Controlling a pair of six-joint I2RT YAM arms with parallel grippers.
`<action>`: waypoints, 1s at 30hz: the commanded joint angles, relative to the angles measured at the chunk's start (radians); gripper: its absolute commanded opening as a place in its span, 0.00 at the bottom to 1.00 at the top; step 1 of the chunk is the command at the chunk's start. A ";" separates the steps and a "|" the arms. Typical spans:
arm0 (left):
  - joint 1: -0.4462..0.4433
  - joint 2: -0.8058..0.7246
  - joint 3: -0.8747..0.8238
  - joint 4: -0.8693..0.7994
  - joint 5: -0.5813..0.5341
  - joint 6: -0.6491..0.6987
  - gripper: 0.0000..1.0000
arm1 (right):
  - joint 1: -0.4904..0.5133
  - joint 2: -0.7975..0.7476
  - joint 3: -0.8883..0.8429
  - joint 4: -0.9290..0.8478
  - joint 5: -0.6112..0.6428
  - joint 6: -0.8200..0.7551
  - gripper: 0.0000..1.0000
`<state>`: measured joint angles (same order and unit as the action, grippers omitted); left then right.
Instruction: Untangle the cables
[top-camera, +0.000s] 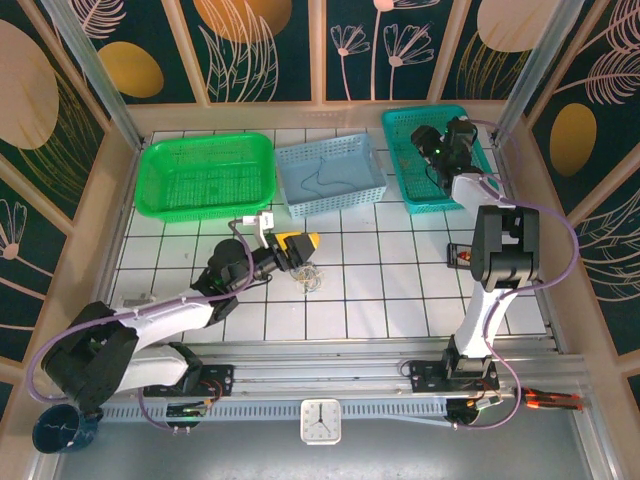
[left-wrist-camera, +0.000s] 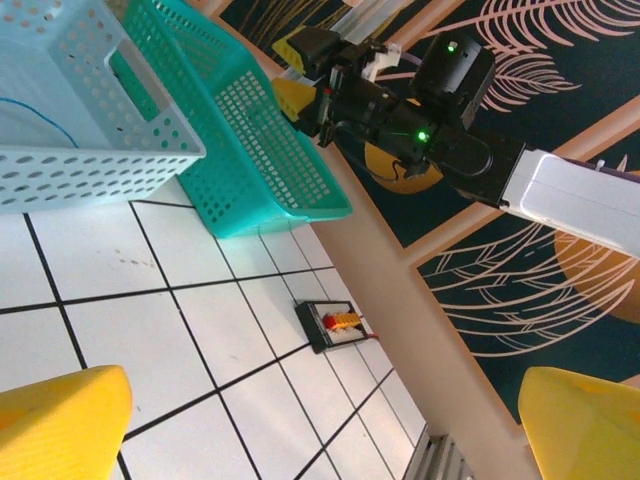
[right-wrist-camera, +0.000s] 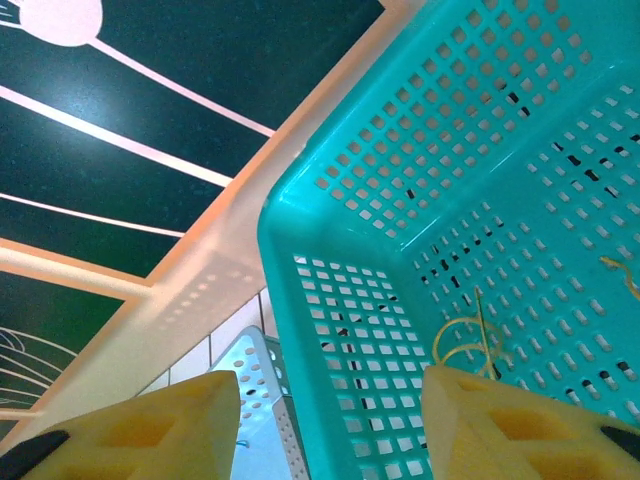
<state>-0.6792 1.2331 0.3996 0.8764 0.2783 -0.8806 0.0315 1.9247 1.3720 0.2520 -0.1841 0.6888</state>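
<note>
Clock (top-camera: 320, 421) sits at the near edge, behind both tools, btwn the arm bases. Further out, left tool (top-camera: 300, 247) hovers well above the desk (top-camera: 380, 300), fingers (left-wrist-camera: 60, 425) spread wide w/ nothing btwn them. Main knot of cables (top-camera: 312, 279) lies on the tile just beside its tips, on the near side. Strands are thin, whitish and tan, too fine to count. Off to that tool's right, nr the right arm, is a small black tray (top-camera: 458, 255) w/ a red-orange bit in it, well apart from the knot.

Beyond left tool: green basket (top-camera: 205, 211) ahead-left, pale blue basket (top-camera: 335, 203) straight ahead w/ one dark blue wire (top-camera: 322, 180) lying in it. Farthest is the teal basket (top-camera: 398, 165). Right tool (right-wrist-camera: 325, 432) is poised over it, jaws apart, gripping nothing I can see. A yellow-tan wire (right-wrist-camera: 470, 340) lies on the basket floor just past one fingertip. It looks loose, tho I can't tell whether it touches the finger.

Judgement: sorting is part done, i.e. one strand in the blue basket, two in the teal, and right tool seems to be at the drop-off of a tan one. Next move prob. needs left tool down onto the knot, pinching a single strand w/o scooping the lot. Right tool would need to come over and pin the rest so the strand pulls free.
</note>
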 joint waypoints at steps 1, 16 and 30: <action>0.010 -0.017 -0.012 -0.029 -0.023 0.031 0.99 | 0.004 -0.098 -0.053 0.070 -0.033 0.003 0.51; 0.047 -0.035 0.028 -0.312 -0.193 -0.025 0.99 | 0.350 -0.505 -0.528 0.001 -0.092 -0.043 0.51; 0.067 -0.001 0.134 -0.495 -0.201 0.004 0.99 | 0.722 -0.625 -0.738 -0.177 -0.061 -0.088 0.52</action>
<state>-0.6186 1.2137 0.4965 0.4370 0.0696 -0.8875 0.7238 1.3373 0.6762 0.1226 -0.2630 0.6159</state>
